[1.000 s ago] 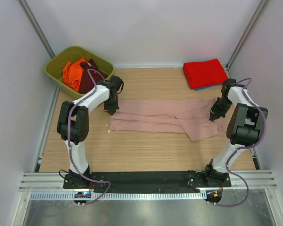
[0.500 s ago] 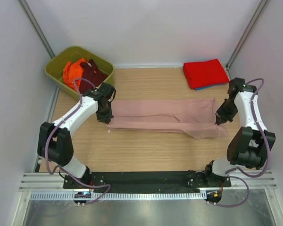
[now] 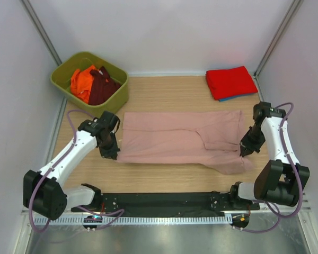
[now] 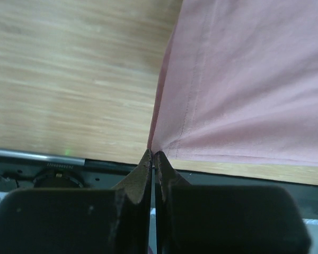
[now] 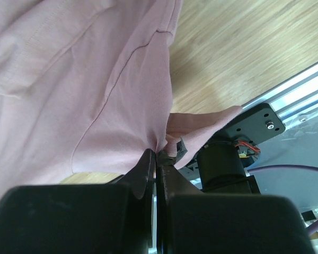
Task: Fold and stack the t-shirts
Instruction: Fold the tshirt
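Observation:
A dusty-pink t-shirt (image 3: 175, 137) lies stretched across the middle of the table, partly folded lengthwise. My left gripper (image 3: 111, 155) is shut on its near left corner (image 4: 155, 151). At the right end my right gripper (image 3: 243, 154) is shut on the near edge of the pink t-shirt (image 5: 95, 79), with a sleeve hanging past it toward the front. A folded red t-shirt (image 3: 230, 82) rests on a blue one (image 3: 226, 98) at the back right. Orange (image 3: 80, 82) and maroon (image 3: 102, 87) t-shirts lie crumpled in the bin.
An olive-green bin (image 3: 64, 71) stands at the back left corner. White walls enclose the table on three sides. The black base rail (image 3: 159, 201) and an aluminium strip run along the near edge, where both arm bases sit.
Both grippers have pulled the pink t-shirt's near edge toward the front of the table, so the cloth now spreads wider. The left arm has swung out to the left and low.

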You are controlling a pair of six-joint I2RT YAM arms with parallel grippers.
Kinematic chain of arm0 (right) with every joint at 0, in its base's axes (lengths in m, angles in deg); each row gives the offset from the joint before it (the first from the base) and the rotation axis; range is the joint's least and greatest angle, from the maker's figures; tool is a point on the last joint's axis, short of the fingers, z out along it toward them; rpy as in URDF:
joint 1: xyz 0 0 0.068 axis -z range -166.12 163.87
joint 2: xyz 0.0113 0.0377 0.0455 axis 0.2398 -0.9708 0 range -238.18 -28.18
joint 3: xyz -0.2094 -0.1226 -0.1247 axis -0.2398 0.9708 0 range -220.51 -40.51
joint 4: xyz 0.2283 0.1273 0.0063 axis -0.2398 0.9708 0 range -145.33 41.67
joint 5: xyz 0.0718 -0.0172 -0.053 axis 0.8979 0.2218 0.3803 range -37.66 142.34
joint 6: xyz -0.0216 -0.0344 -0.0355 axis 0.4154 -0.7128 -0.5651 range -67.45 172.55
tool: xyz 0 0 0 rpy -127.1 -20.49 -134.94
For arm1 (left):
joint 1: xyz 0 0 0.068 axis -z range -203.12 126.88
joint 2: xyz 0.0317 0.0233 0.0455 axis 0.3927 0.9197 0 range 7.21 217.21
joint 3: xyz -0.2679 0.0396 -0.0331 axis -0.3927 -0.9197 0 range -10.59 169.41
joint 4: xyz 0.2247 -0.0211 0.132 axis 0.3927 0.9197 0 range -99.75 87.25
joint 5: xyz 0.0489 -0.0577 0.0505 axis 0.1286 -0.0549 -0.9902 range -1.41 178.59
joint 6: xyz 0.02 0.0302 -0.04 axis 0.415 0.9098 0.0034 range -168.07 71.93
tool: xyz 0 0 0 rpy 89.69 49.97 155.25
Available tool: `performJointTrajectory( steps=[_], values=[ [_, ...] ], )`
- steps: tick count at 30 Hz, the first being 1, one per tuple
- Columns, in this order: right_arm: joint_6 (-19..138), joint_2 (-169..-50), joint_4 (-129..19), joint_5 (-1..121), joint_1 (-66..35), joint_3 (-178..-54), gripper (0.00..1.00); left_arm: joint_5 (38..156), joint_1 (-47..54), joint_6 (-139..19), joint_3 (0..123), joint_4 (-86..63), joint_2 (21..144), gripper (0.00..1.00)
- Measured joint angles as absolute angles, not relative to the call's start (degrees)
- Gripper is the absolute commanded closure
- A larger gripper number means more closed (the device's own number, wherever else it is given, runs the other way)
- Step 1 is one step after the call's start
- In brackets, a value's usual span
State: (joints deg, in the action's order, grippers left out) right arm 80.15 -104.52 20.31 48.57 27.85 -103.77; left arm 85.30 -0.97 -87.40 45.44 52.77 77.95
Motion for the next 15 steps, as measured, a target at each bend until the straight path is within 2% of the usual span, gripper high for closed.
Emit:
performJointTrajectory(
  steps=[9, 15],
  values=[
    [80.2, -103.5, 20.0, 48.6, 27.4, -101.7, 0.99, 88.7, -1.0, -90.7, 40.5, 54.0, 78.0, 1.0],
    [80.2, -107.8, 18.7, 48.7, 27.4, -105.2, 0.99, 87.1, -1.0, -89.1, 46.4, 53.9, 87.2, 0.99]
  ],
)
